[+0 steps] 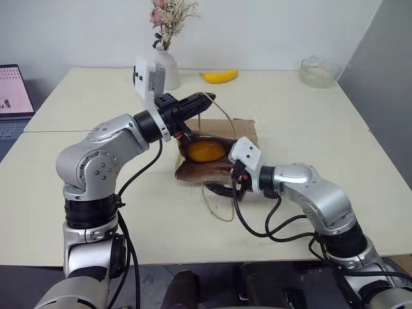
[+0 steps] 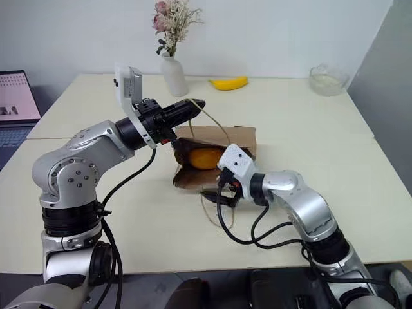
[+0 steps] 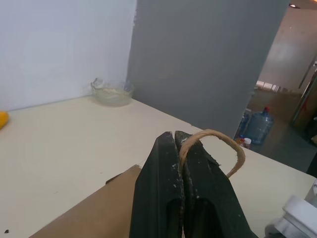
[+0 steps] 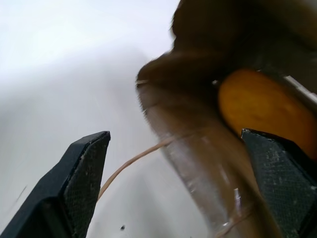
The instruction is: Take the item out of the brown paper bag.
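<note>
Two grippers are at work on the brown paper bag (image 1: 215, 151), which lies on its side in the middle of the table (image 1: 309, 122) with its mouth turned toward me. My left gripper (image 1: 201, 100) is pinched tight on one handle (image 3: 213, 144) and holds it up, so the mouth stands open. My right gripper (image 4: 178, 183) has its jaws spread wide and sits low at the mouth, holding nothing. The item (image 1: 206, 150) is inside the bag, just behind the opening, yellow-orange against the dark paper.

I see some risks from here. The right jaws may close on the lower lip of the bag together with the fruit, because the paper lies just under it; then the whole bag would come along. The second handle (image 1: 215, 203) lies loose on the table near my right gripper and can catch on a finger. If the left gripper pulls higher, the thin cord may tear off or the bag may tip, and the smooth fruit could roll deeper.

The head views give me the whole layout, also the banana (image 1: 219, 76), the vase (image 1: 166, 67) and the glass bowl (image 1: 318, 71) at the far edge. The left wrist view proves the cord is really trapped between the fingers. The right wrist view shows the fruit lying toward one jaw, not centred.
</note>
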